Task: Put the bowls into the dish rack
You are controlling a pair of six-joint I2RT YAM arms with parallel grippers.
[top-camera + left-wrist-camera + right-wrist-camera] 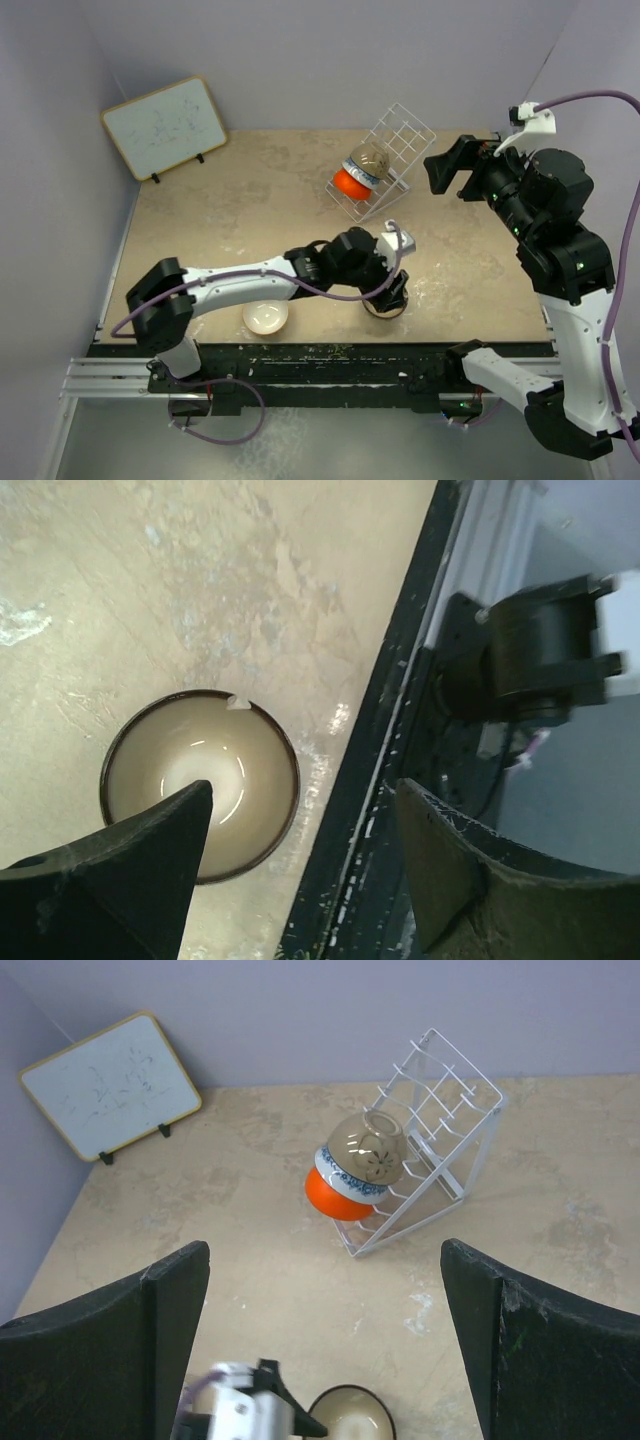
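Note:
The white wire dish rack (403,140) stands at the back and holds three nested bowls on their sides: the orange bowl (346,184), the blue-patterned bowl (345,1181) and a glossy dark bowl (370,158) that looks brownish. The rack also shows in the right wrist view (450,1125). The tan bowl with a dark brown outside (230,755) sits upright near the table's front edge. My left gripper (305,825) is open over it, one finger above its inside and the other outside its rim. The cream-white bowl (265,317) sits to the left. My right gripper (325,1345) is open and empty, raised right of the rack.
A whiteboard with a wooden frame (165,125) leans at the back left. The black front rail of the table (400,780) runs just beside the tan bowl. The right arm's base (540,660) stands beyond that rail.

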